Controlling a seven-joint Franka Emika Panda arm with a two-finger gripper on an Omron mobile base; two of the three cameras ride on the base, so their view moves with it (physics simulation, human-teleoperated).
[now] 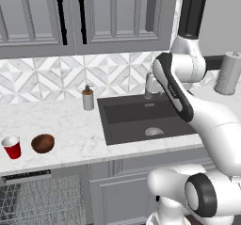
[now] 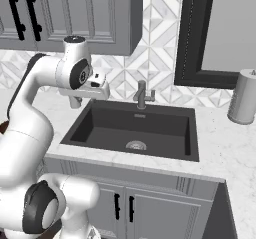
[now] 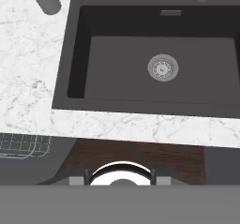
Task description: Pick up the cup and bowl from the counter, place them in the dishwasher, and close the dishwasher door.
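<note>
The red cup (image 1: pixel 12 147) stands upright at the far left of the white marble counter (image 1: pixel 70 125). Just right of it is the dark-brown bowl (image 1: pixel 43 143). Under them the dishwasher (image 1: pixel 37 198) shows its grey wire rack (image 3: pixel 23 145) beneath a dark control strip (image 1: pixel 26 176). I cannot make out the dishwasher door for certain. My gripper (image 2: pixel 100 94) hangs in front of the left part of the black sink (image 2: pixel 132 128), well to the right of the cup and bowl. In the hand view the gripper (image 3: pixel 120 176) is open, with nothing between its fingertips (image 3: pixel 87 174).
A soap dispenser (image 1: pixel 88 98) stands left of the sink and a faucet (image 2: pixel 142 95) behind it. A steel canister (image 2: pixel 243 97) is on the counter at the right. Grey wall cabinets (image 1: pixel 84 17) hang above and grey base cabinets (image 2: pixel 125 203) sit below the sink.
</note>
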